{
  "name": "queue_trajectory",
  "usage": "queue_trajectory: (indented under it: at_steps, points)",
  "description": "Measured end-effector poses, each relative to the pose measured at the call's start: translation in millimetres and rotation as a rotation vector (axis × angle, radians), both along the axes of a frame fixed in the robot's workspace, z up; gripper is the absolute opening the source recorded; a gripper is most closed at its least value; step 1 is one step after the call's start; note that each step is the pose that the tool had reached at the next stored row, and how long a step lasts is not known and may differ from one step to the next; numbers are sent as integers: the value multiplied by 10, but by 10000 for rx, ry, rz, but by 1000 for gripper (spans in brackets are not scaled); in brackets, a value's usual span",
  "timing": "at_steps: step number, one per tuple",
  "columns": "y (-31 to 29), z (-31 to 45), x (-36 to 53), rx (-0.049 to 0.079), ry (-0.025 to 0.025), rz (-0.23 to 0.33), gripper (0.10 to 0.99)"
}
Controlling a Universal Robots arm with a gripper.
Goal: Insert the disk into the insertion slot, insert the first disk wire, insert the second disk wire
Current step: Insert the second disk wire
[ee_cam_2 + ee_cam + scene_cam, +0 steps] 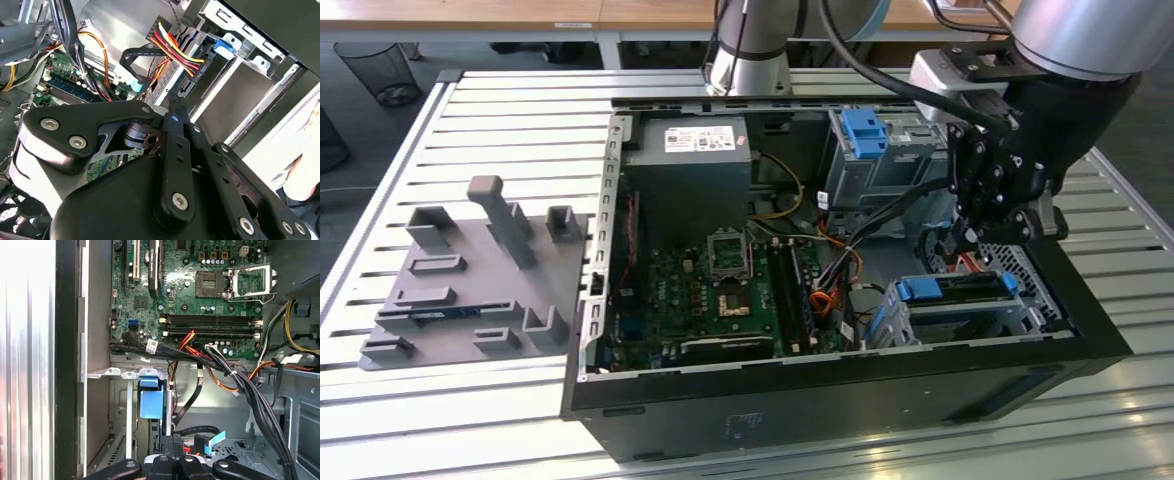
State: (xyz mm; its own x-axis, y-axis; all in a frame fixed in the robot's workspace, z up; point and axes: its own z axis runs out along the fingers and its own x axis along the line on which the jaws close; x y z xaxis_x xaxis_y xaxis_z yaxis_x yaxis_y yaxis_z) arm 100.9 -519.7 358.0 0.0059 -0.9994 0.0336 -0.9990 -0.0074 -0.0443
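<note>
The slatted table (494, 120) carries the open case (854, 390), laid on its side so that the arm (1081, 40) can reach straight down into it. A grey fixture (467, 280) stands on the table, right beside the case at the exterior view's left.

Inside the case, the board (720, 290) fills the middle. The tall bay (867, 150) with the blue latch stands at the far side, and the slot (1021, 275) sits in the near corner at the exterior view's right. The disk (958, 289) is already in the slot. Its blue carrier shows flush at the slot's mouth, and the first wrist view shows the same blue frame (151, 402) between the metal rails.

The gripper (974, 240) hangs over the slot's far end, where the disk's connectors would face the loose cabling. In the second wrist view the gripper (172, 106) has its jaws drawn close together, and their tip touches the black plug (192, 77) that ends the red-and-yellow power wire (172, 47). I judge that it is shut beside this plug, with nothing between the jaws.

The flat cable (212, 439), with a pale blue tab, lies free beside the gripper, not yet plugged in.
</note>
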Motion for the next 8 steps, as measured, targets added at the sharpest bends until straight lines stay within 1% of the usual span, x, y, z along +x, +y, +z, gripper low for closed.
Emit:
queue_trajectory:
  at_steps: [8]
  points:
    - [51,0,-47,59,0,1,106]
